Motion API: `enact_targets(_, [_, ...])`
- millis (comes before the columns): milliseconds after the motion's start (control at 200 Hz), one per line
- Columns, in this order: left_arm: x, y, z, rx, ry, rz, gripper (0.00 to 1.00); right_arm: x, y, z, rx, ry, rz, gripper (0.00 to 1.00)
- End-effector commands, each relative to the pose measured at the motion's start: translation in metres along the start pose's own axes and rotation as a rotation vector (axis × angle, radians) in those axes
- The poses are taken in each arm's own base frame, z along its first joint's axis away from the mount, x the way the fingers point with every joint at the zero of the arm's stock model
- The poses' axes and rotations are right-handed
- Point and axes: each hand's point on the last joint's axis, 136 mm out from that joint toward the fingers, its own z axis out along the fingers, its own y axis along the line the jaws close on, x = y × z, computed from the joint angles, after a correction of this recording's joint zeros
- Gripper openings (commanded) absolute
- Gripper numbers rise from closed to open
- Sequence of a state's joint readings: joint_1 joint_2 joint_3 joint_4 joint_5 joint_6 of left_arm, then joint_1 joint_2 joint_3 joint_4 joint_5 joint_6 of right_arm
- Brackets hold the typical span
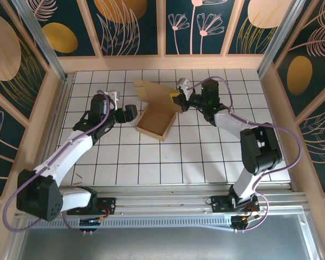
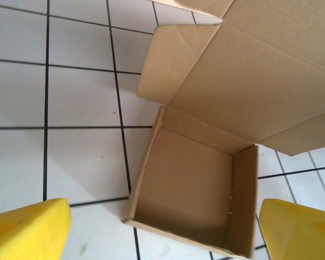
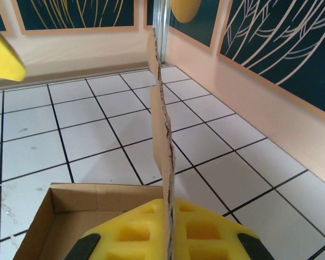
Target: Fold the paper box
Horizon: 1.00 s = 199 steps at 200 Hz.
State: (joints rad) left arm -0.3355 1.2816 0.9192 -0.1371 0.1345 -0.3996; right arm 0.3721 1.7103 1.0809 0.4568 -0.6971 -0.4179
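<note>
Top: paper box (image 1: 154, 123) sits mid-way across the tiled table (image 1: 206, 162), lid flap (image 1: 154, 91) raised. The right gripper (image 1: 176, 98) pinches the flap's edge. The left gripper (image 1: 131, 112) is just left of the box, spread.
Left wrist: yellow fingers (image 2: 27, 230) wide apart, open box tray between them.
Right wrist: pads (image 3: 206, 230) clamped on the flap, seen edge-on.

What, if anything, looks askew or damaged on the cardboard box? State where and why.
The paper box sits skewed to the tile grid. Its lid flap, pinched in the right fingers, looks wavy and nicked along the edge.
</note>
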Motion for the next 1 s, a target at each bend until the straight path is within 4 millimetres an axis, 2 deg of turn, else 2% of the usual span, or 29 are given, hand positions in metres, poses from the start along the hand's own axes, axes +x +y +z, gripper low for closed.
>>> enact_targets(0, [-0.020, -0.007, 0.017, 0.041, -0.094, 0.194, 0.87, -0.023, -0.004, -0.006, 0.024, -0.078, -0.116, 0.00])
enact_targets(90, [-0.028, -0.013, 0.026, 0.073, -0.151, 0.330, 0.86, -0.020, 0.000, -0.005, -0.014, -0.072, -0.102, 0.00])
enact_targets(205, [-0.036, -0.015, 0.039, 0.084, -0.200, 0.570, 0.74, -0.018, 0.000, -0.005, -0.092, -0.053, -0.063, 0.00])
enact_targets(300, [-0.029, -0.017, 0.059, 0.162, -0.164, 0.716, 0.73, -0.014, -0.009, -0.002, -0.106, -0.019, -0.038, 0.00])
enact_targets(330, [-0.021, -0.014, 0.068, 0.183, -0.124, 0.745, 0.74, -0.013, -0.010, -0.001, -0.110, -0.013, -0.034, 0.00])
enact_targets(345, [-0.028, -0.017, 0.069, 0.192, -0.133, 0.763, 0.74, -0.011, -0.010, 0.000, -0.112, -0.010, -0.030, 0.00])
enact_targets(390, [-0.026, -0.017, 0.078, 0.210, -0.114, 0.805, 0.75, -0.010, -0.011, 0.001, -0.121, -0.008, -0.023, 0.00])
enact_targets(506, [-0.032, -0.011, 0.089, 0.233, -0.130, 0.866, 0.78, -0.005, -0.014, 0.003, -0.140, -0.007, -0.002, 0.00])
enact_targets(691, [-0.054, -0.014, 0.079, 0.385, -0.254, 0.884, 0.85, 0.002, -0.016, 0.007, -0.160, 0.002, 0.001, 0.00])
enact_targets(706, [-0.049, -0.010, 0.085, 0.399, -0.239, 0.877, 0.86, 0.002, -0.016, 0.007, -0.161, 0.002, 0.002, 0.00])
enact_targets(766, [-0.046, -0.009, 0.092, 0.459, -0.217, 0.884, 0.86, 0.003, -0.018, 0.008, -0.162, 0.001, 0.002, 0.00])
enact_targets(901, [-0.034, -0.019, 0.101, 0.652, -0.116, 0.903, 0.85, 0.005, -0.021, 0.007, -0.166, -0.001, 0.010, 0.00])
enact_targets(991, [-0.034, -0.019, 0.112, 0.686, -0.097, 0.907, 0.84, 0.006, -0.022, 0.009, -0.169, 0.003, 0.017, 0.00])
